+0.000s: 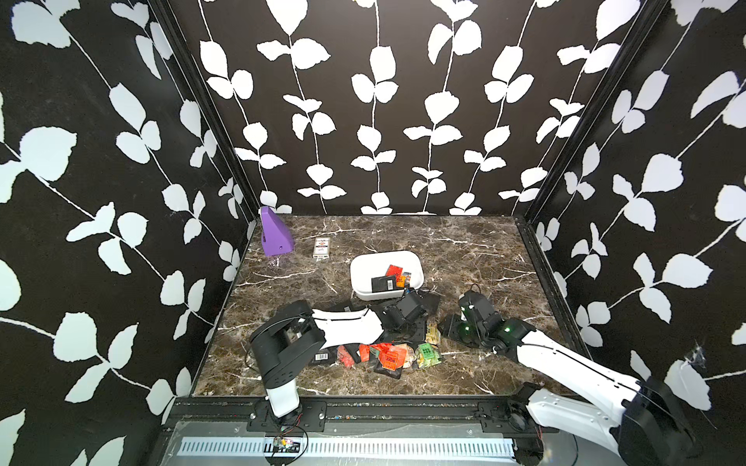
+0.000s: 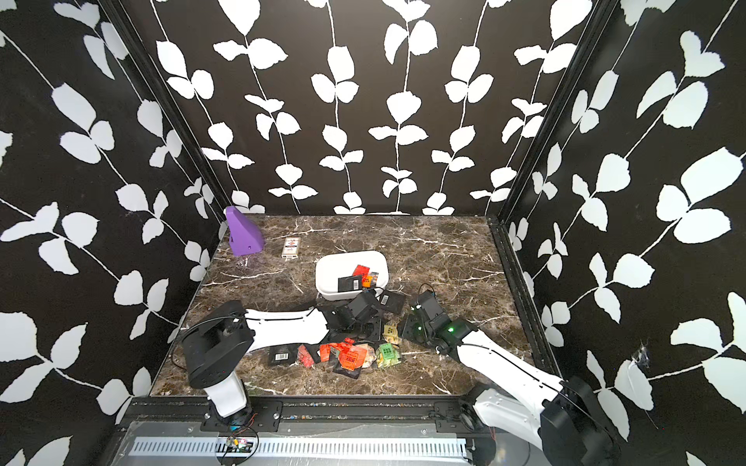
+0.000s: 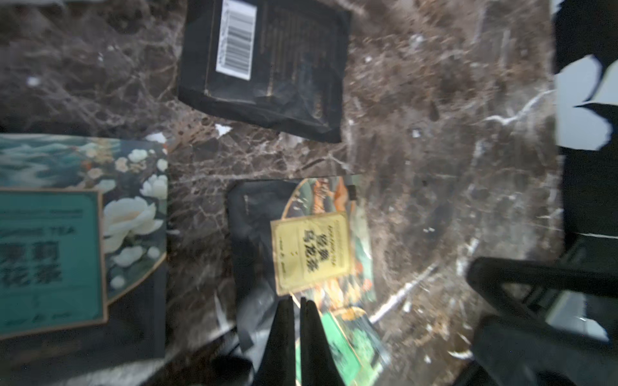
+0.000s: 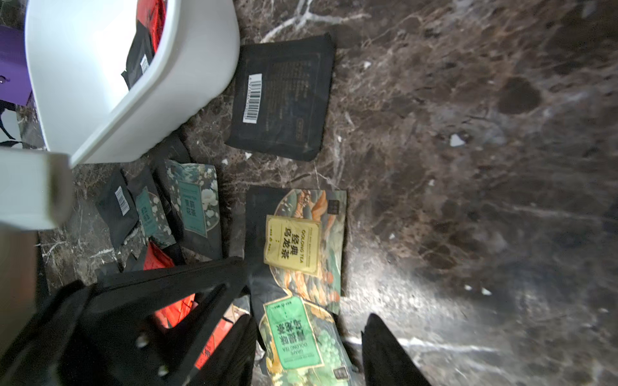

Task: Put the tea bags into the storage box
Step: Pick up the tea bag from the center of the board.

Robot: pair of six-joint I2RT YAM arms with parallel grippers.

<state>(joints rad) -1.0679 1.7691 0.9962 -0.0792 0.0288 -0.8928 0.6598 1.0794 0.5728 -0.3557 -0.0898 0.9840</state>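
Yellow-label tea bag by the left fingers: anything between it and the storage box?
Nothing upright shows. Bare marble runs from the yellow-label tea bag to the storage box and its low wall. A black barcode tea bag lies flat beside that line, near the box's corner.

Dark brown marble veined white across the tabletop [image 1: 464,250]. Black with white leafy vines on the walls [image 1: 363,101]. Plain white for the storage box [image 1: 365,268]; black, red and orange on the sachets inside [image 1: 381,283]. Solid purple on the wedge block [image 1: 274,236]. White with a red mark on the small packet [image 1: 321,247]. Matte black with a white barcode label on the black sachet [image 4: 281,97]. Yellow label over orange-green scenery on the oolong sachet [image 4: 294,240]. Green label with pale grapes on the grape sachet [image 4: 297,334]. Teal label, white blossoms on the jasmine sachet [image 4: 194,207]. Red-orange on the mid-pile sachets [image 1: 390,358]. White shells, black joints on the left arm [image 1: 347,324] and right arm [image 1: 565,359].
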